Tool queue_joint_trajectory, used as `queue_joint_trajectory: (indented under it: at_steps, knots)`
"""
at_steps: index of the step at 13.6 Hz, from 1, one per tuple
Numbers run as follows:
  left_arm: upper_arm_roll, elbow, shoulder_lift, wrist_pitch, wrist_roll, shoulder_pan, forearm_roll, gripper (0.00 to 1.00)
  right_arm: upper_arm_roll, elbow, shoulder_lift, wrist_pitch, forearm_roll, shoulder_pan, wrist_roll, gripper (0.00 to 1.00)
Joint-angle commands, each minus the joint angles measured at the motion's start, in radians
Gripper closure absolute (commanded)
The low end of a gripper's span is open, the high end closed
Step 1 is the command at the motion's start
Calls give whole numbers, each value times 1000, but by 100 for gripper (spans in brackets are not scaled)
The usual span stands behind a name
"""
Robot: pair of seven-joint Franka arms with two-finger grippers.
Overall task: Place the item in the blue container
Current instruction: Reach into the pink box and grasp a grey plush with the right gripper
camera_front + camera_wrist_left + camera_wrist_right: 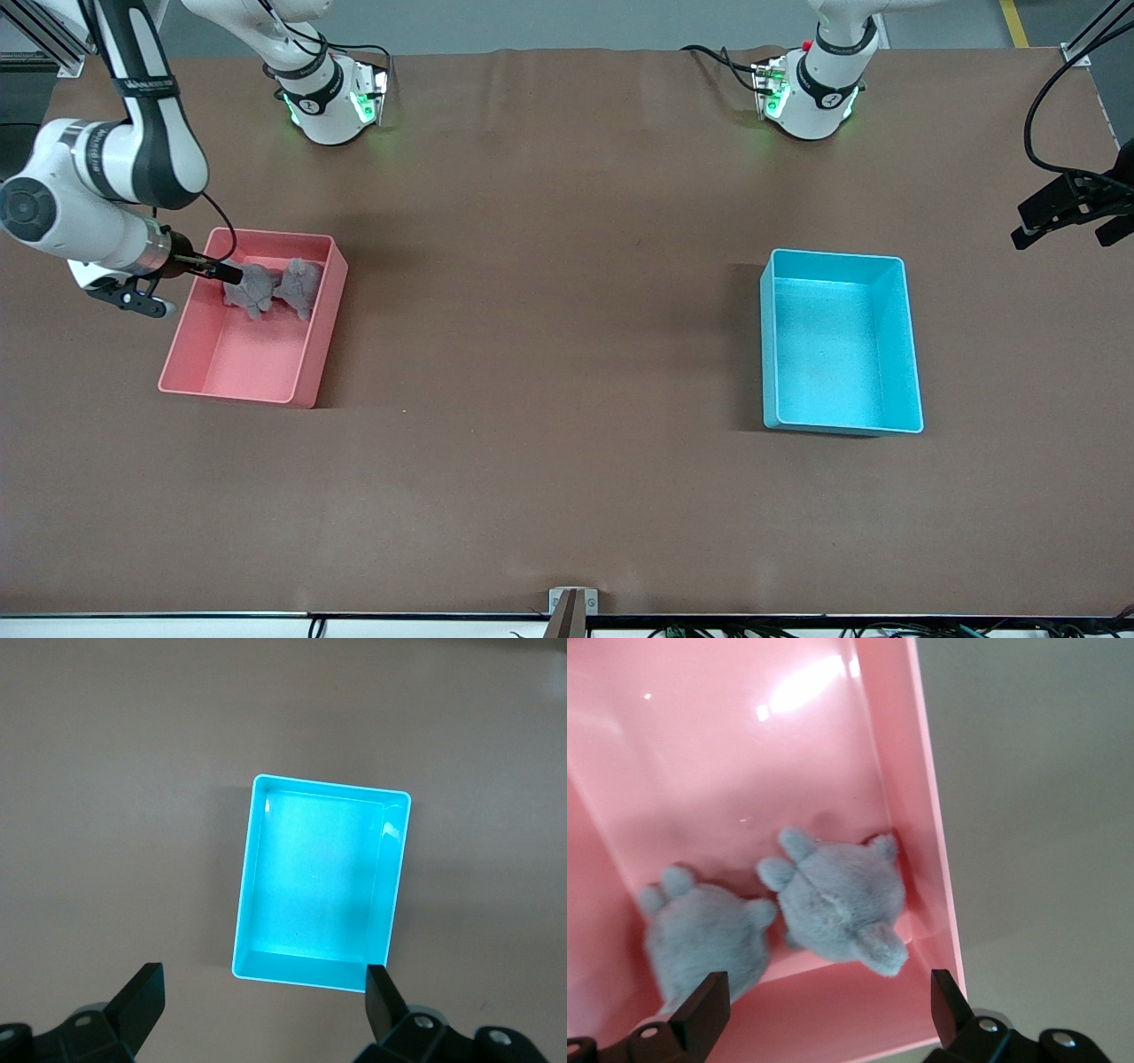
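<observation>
The blue container (833,354) is an open cyan bin standing empty toward the left arm's end of the table; it also fills the middle of the left wrist view (319,877). Two grey plush toys (251,288) (299,283) lie side by side in the pink bin (324,328) toward the right arm's end. My right gripper (221,270) hangs open just above the toys (842,904) (704,935), with nothing between its fingers (826,1005). My left gripper (1067,232) waits open and high up beside the blue container, empty (263,997).
Brown table cover (549,354) spreads between the two bins. The pink bin's wall (921,797) stands close beside the nearer plush toy. Both arm bases (328,102) (811,97) stand along the table's edge farthest from the front camera.
</observation>
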Motion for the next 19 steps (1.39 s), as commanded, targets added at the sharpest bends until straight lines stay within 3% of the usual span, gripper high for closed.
queue_joint_trajectory:
  at_steps: [1,6,10,19]
  knots:
    - [-3,17,8,-1,16,6,1,0,6,-48,-16,35,-48,6,103,0]
    - [-3,17,8,-1,16,8,-1,0,6,-41,117,114,-152,93,404,0]
    - [-3,17,8,-1,14,6,-1,0,4,-28,178,176,-230,69,410,0]
    - [-3,17,8,-1,14,8,-1,0,4,-28,225,174,-235,64,412,2]
